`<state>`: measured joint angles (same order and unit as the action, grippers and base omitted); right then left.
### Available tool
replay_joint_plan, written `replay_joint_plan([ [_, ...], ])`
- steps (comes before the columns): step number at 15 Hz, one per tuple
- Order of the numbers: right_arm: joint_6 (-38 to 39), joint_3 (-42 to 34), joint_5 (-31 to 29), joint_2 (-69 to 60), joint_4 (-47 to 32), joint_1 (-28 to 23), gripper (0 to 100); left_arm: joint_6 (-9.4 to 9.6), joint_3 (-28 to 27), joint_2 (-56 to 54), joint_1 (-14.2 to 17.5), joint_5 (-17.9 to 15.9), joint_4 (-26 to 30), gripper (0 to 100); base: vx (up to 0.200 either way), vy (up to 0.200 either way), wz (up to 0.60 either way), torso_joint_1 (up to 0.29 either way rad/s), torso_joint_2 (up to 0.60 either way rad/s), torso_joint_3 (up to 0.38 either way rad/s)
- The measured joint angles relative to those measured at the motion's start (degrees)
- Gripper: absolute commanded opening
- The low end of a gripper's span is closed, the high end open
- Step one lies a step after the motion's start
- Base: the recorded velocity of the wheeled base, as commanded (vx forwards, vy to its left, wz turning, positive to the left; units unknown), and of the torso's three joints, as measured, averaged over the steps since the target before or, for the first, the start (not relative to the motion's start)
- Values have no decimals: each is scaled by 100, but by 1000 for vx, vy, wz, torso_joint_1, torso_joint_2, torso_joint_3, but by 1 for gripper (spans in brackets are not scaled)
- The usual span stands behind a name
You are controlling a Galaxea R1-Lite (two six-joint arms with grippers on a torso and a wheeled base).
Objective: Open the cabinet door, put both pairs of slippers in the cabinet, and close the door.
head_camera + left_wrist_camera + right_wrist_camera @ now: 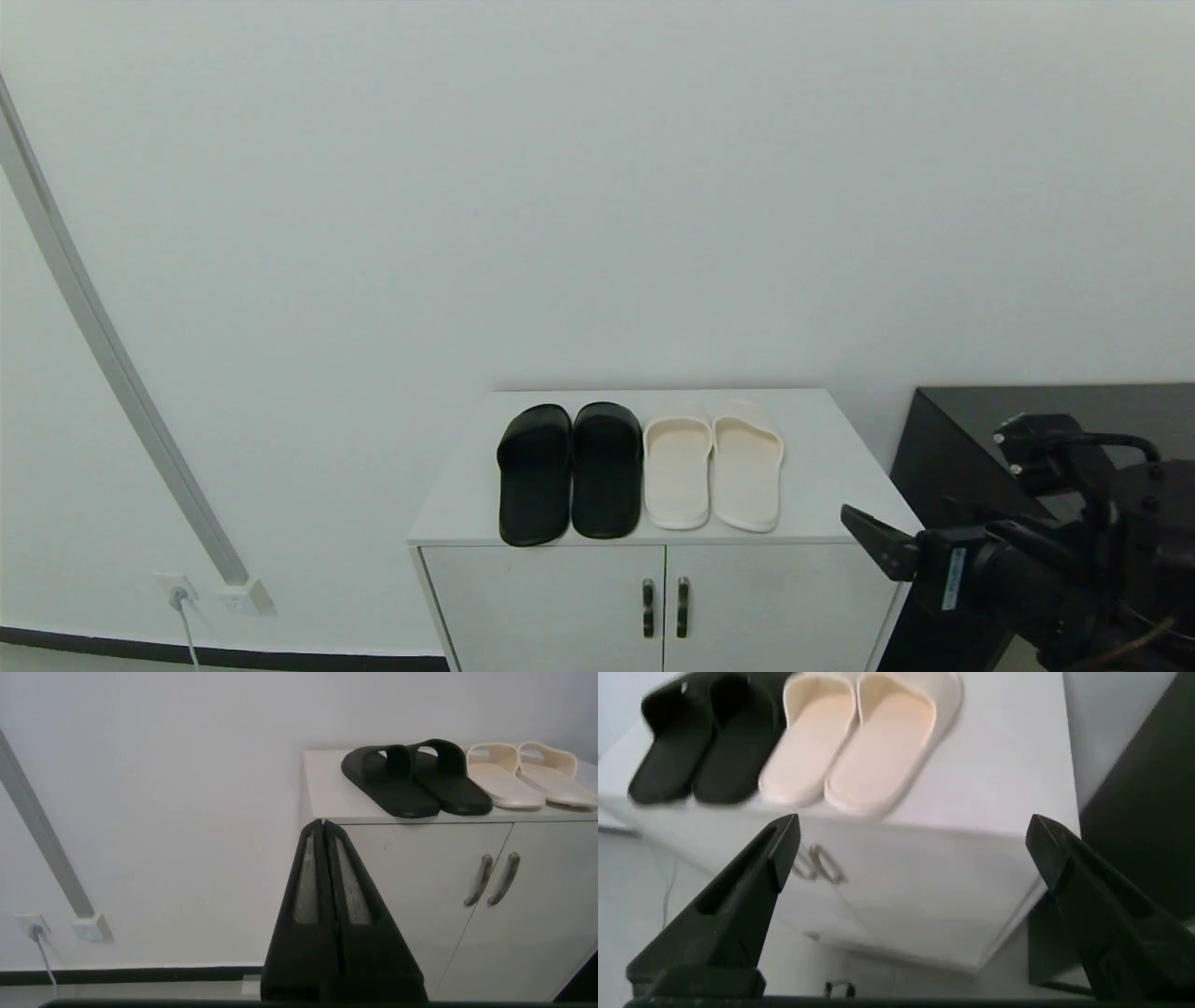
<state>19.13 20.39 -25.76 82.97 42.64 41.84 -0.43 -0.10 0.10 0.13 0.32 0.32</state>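
You are facing the shut cabinet (840, 467), with black slippers (534, 476) and cream slippers (678, 471) lying on its top.
A dark table (980, 411) is crowding its right side; the left is lying open. The slippers are looking light and bendy; pinch across the strap. Slim twin handles (647, 607) are sitting close together. Your right claw (910, 831) is gaping wide, your left claw (323, 831) is pressing shut, both empty.
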Motion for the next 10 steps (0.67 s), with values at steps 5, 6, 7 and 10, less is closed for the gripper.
replay_joint_plan([
  [5, 57, 719, -591, 923, -2, 482, 100, -1, 0, 0, -6, 1, 0, 0, 0, 0, 0, 0, 0, 0],
  [6, 60, 887, -730, 1107, 2, 507, 100, 0, 0, 0, -6, 0, 1, 0, 0, 0, 0, 0, 0, 0],
  [7, 57, 1042, -820, 1297, 0, 535, 100, 0, 0, 0, -6, 0, 1, 0, 0, 0, 0, 0, 0, 0],
  [10, 63, 1502, -845, 1819, 0, 562, 100, 2, 0, 0, -6, 0, 1, 0, 0, 0, 0, 0, 0, 0],
])
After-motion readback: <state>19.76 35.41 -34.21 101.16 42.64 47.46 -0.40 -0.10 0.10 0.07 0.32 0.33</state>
